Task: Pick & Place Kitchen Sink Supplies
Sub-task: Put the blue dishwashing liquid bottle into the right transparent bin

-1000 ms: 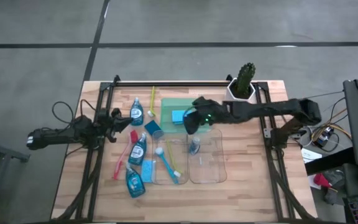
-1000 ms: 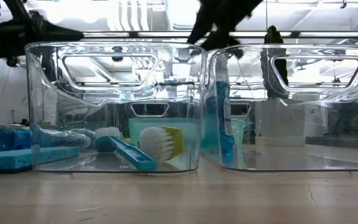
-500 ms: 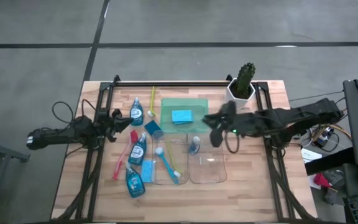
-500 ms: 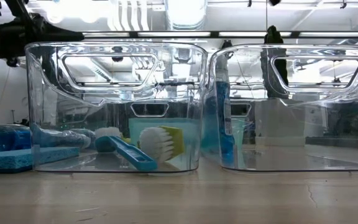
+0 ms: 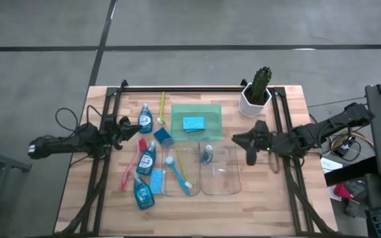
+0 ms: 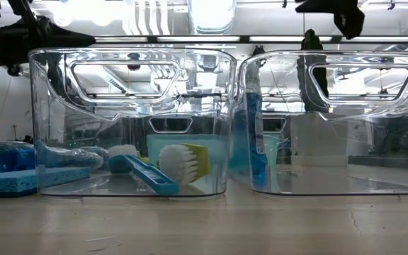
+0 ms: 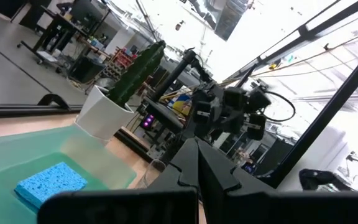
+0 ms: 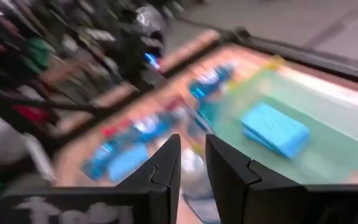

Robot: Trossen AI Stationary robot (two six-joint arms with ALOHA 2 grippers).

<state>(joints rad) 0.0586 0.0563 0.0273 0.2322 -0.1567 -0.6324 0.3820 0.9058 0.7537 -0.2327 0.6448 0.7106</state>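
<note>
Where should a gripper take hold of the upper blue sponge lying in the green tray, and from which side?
Probably from straight above: the blue sponge lies flat on another one in the green tray, whose walls block a sideways approach. Close the gripper across its shorter width, near the middle.

From my station I can read no text, brand, number or sign anywhere. The bottle (image 6: 253, 134) standing inside the right clear bin (image 6: 395, 180) carries what may be a label, seen through the wall, but I can make out no letters on it. The bottles (image 5: 145, 157) lying toward the left edge of the table (image 5: 263, 198) show pale label patches from above, too small for me to read.
</note>
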